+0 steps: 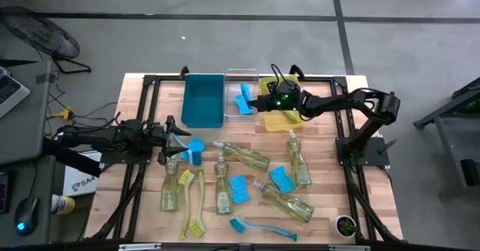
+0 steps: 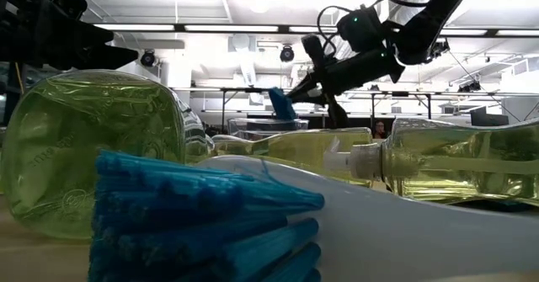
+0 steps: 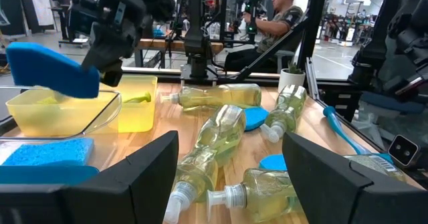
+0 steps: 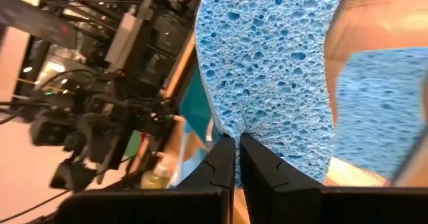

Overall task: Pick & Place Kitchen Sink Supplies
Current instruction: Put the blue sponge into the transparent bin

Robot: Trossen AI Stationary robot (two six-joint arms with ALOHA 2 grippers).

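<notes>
We've got the right gripper (image 1: pixel 250 101) pinched shut on a blue sponge (image 1: pixel 243 97) over the clear bin (image 1: pixel 241 76) at the far side, so we'd drop lower before letting go, while the left gripper (image 1: pixel 177 141) waits half open.

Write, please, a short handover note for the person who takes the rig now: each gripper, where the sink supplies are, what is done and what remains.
Right gripper: shut on a blue sponge, held over the clear bin, where another sponge already lies.
Left gripper: open, empty, raised over the table's left side beside a sponge.
Done: one sponge is in the clear bin, and something yellow-green lies in the yellow bin. The teal bin looks empty.
Left: release the held sponge. Still on the table: five soap bottles, three sponges and four dish brushes.
</notes>
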